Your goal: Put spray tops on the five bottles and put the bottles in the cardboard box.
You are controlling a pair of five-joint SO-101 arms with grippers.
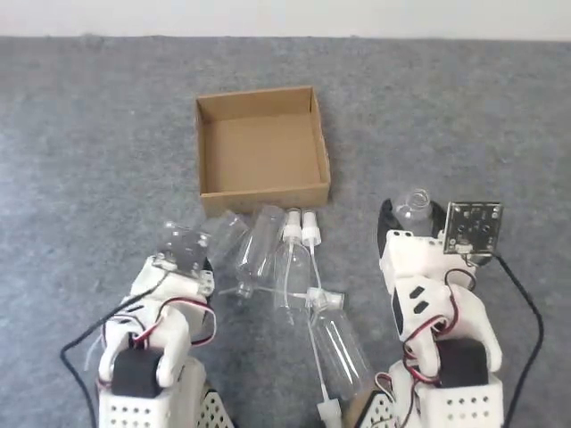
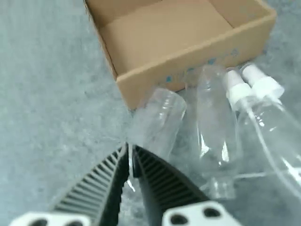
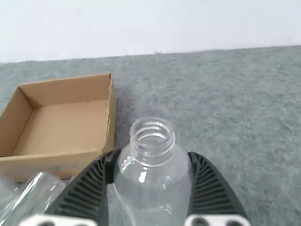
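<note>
On grey carpet [image 1: 89, 134], cardboard box [image 1: 264, 193] (brown), white wall [image 1: 285, 16]

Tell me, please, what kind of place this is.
Probably a robot lab bench: a grey felt-like mat below a plain white wall, with a cardboard box and clear bottles laid out.

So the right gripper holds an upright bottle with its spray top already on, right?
No. The bottle in the right gripper is upright, but it has no spray top on. Its threaded neck is open, as the right wrist view shows.
</note>
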